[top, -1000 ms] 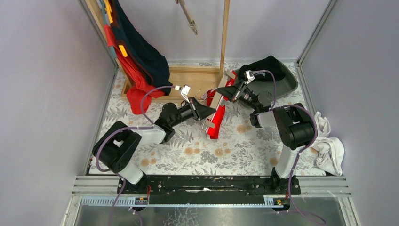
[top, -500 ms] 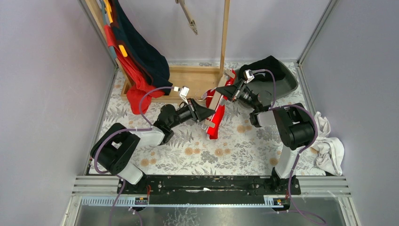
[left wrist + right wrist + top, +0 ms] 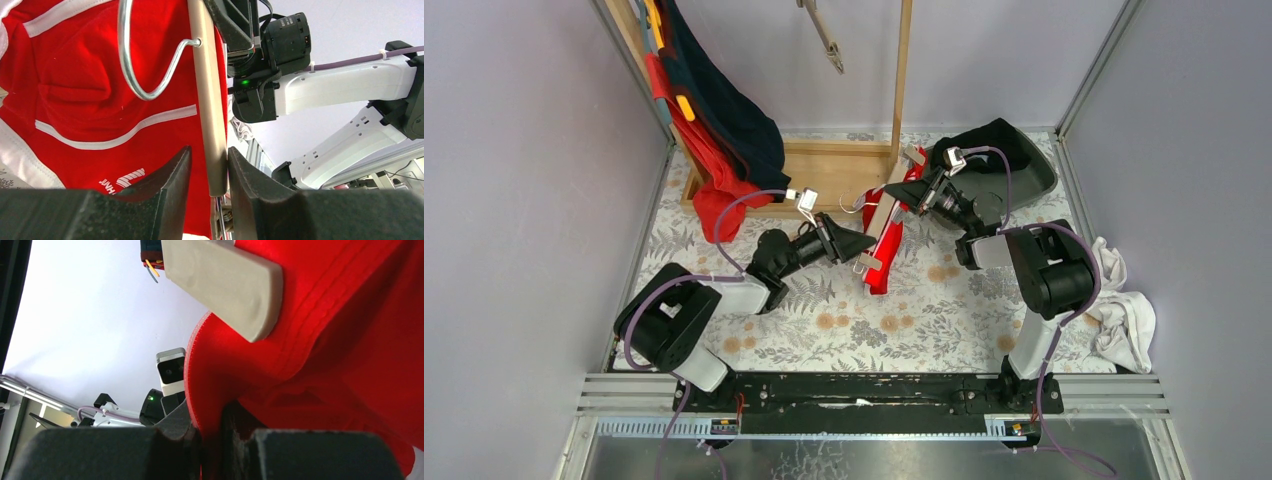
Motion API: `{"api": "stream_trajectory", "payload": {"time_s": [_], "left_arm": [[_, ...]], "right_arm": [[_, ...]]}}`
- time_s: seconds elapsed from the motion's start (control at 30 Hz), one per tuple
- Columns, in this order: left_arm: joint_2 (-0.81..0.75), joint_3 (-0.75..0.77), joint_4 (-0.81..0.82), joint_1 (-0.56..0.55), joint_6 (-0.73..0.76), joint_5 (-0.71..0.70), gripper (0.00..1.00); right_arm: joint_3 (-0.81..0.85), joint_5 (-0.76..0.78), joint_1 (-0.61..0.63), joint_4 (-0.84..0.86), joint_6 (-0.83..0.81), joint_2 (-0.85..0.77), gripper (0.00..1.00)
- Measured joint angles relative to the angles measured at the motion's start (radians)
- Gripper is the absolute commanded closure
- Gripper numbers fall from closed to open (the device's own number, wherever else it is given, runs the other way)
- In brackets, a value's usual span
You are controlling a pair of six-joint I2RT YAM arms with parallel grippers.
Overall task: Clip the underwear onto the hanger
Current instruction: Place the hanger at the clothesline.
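The red underwear with white trim hangs beside a wooden hanger held up at mid-table. In the left wrist view the hanger's bar runs down between the jaws of my left gripper. Those jaws stand open: the right finger touches the bar and a gap shows at the left finger. The metal hook lies over the red cloth. My right gripper is shut on a fold of the underwear, just under the hanger's end.
A wooden rack stands at the back with red and navy clothes draped on its left side. A dark tray with a black garment sits at the back right. White cloth lies at the right wall.
My left gripper's jaws have spread apart off the hanger bar, and that arm has drawn back slightly to the left. The right gripper holds as before.
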Motion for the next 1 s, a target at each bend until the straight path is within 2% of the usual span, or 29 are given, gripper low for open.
{"api": "stream_trajectory", "payload": {"time_s": [0.17,0.23,0.3,0.33,0.4,0.43,0.53,0.57,0.67,0.7,0.8,0.83,0.87,1.0], "left_arm": [[0.006,-0.005,0.035,0.0,-0.015,0.001,0.87],[0.008,-0.006,0.043,0.0,-0.022,0.001,0.99],[0.014,-0.008,0.042,0.0,-0.037,-0.002,1.0],[0.018,-0.009,0.045,0.002,-0.045,-0.002,1.0],[0.021,-0.01,0.054,0.003,-0.057,-0.001,1.0],[0.021,-0.01,0.056,0.004,-0.063,-0.001,1.0],[0.021,-0.01,0.051,0.008,-0.066,0.0,1.0],[0.016,-0.01,0.041,0.009,-0.063,0.0,1.0],[-0.041,-0.005,-0.061,0.01,-0.041,-0.011,1.0],[-0.08,0.003,-0.128,0.01,-0.027,-0.024,1.0],[-0.19,0.039,-0.303,0.01,0.018,-0.064,1.0],[-0.224,0.061,-0.37,0.01,0.034,-0.078,1.0],[-0.254,0.085,-0.437,0.011,0.051,-0.093,1.0],[-0.342,0.195,-0.712,0.02,0.12,-0.157,1.0]], "right_arm": [[0.0,0.001,-0.003,0.0,0.0,-0.002,1.0],[0.0,0.001,-0.004,0.001,0.002,-0.002,1.0],[0.0,0.003,-0.005,0.006,-0.003,-0.004,0.99],[0.0,0.002,-0.005,0.01,-0.009,-0.005,0.93],[0.0,0.002,-0.005,0.01,-0.012,-0.005,0.72],[0.0,0.002,-0.005,0.011,-0.012,-0.005,0.67],[0.001,0.003,-0.006,0.01,0.002,-0.005,0.43],[0.001,0.006,-0.008,0.007,0.006,-0.005,0.38],[0.002,0.01,-0.014,0.004,0.011,-0.005,0.3],[0.002,0.011,-0.017,0.004,0.013,-0.005,0.23],[0.003,0.018,-0.019,0.004,0.019,0.0,0.19],[0.005,0.019,-0.021,0.004,0.019,0.003,0.08],[0.005,0.02,-0.023,0.004,0.02,0.004,0.04],[0.005,0.019,-0.029,0.005,0.024,0.004,0.01]]}}
